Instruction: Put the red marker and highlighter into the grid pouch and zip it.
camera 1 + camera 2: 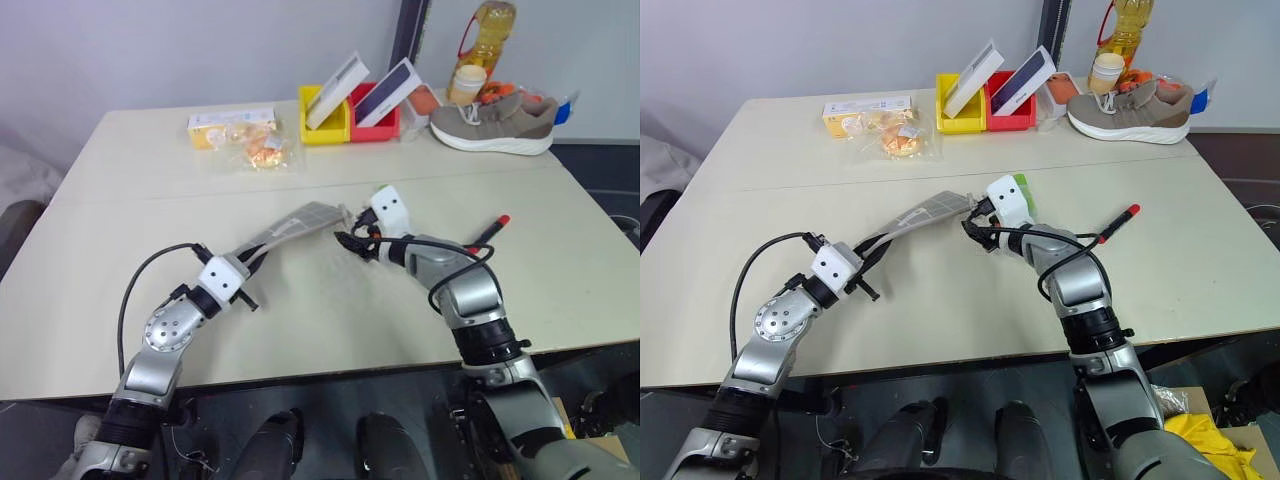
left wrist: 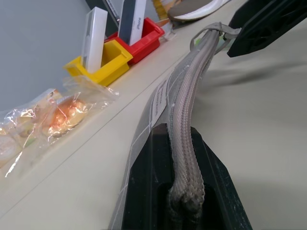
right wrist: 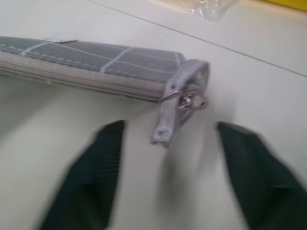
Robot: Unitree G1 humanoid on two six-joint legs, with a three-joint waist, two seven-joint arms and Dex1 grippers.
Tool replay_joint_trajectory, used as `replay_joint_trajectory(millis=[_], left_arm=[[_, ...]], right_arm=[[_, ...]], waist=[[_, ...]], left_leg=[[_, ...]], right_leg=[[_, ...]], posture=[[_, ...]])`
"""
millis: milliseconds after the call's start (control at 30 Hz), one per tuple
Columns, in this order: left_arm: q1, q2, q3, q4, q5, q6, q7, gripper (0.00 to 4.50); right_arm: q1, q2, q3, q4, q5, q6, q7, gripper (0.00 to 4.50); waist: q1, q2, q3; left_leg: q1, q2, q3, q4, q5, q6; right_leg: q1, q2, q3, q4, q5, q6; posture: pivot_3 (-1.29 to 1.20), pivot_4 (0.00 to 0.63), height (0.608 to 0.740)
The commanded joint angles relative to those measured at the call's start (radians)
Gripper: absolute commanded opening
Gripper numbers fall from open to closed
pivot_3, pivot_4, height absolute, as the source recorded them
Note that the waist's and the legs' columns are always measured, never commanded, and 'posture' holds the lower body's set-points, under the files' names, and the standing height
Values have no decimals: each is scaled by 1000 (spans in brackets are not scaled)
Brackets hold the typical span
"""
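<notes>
The grid pouch (image 1: 295,226) sits just left of the centre of the head view, held off the worktop (image 1: 330,330) as a long narrow strip. Its long axis runs from lower left to upper right, and the zipper edge faces the near side. The left gripper (image 1: 252,262) is clamped together on the pouch's lower-left end; in the left wrist view the woven zipper band (image 2: 184,143) runs straight out from between its black fingers (image 2: 213,191). At the far, upper-right end a grey pull tab (image 3: 180,103) hangs down from the zipper. The right gripper (image 3: 168,177) is at that end with its fingers spread wide apart, one on each side of the tab and not touching it.

The red marker (image 1: 487,230) lies on the worktop at centre right, well apart from the pouch, slanting from lower left up to its red tip at upper right. The right arm lies between it and the pouch. A bit of light green (image 1: 1022,190) shows just behind the right wrist; I cannot tell whether it is the highlighter.

Along the far edge, in the upper part of the frame, lie a clear snack bag (image 1: 252,145), a yellow bin (image 1: 325,118) and a red bin (image 1: 378,118) holding boxes, a grey shoe (image 1: 495,125) and an oil bottle (image 1: 490,35).
</notes>
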Motion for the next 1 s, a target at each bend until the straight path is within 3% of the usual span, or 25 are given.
replay_joint_trajectory(millis=[33, 267, 333, 533, 1000], left_arm=[[-20, -2, 8, -16, 7, -15, -2, 0], [-24, -9, 7, -17, 15, -19, 0, 0], [-23, -12, 8, -19, 17, -20, 2, 0], [-14, -16, 7, -24, 28, -24, 2, 0], [-29, -49, -25, -33, 60, -2, 3, 0]], right_arm=[[-2, -2, -11, -78, 7, 14, -8, 4053], [-26, 13, -27, -65, 21, 47, -29, 4053], [-32, 16, -27, -56, 19, 47, -33, 3276], [-40, 16, -23, -59, 21, 51, -29, 64], [-48, 57, 159, -204, -4, 122, 4, 19]], waist=[[0, 0, 0], [0, 0, 0], [0, 0, 0], [0, 0, 0], [0, 0, 0]], left_leg=[[0, 0, 0, 0, 0, 0], [0, 0, 0, 0, 0, 0], [0, 0, 0, 0, 0, 0], [0, 0, 0, 0, 0, 0], [0, 0, 0, 0, 0, 0]], right_leg=[[0, 0, 0, 0, 0, 0], [0, 0, 0, 0, 0, 0], [0, 0, 0, 0, 0, 0], [0, 0, 0, 0, 0, 0], [0, 0, 0, 0, 0, 0]], posture=[[0, 150, 740], [0, 150, 740], [0, 150, 740], [0, 150, 740], [0, 150, 740]])
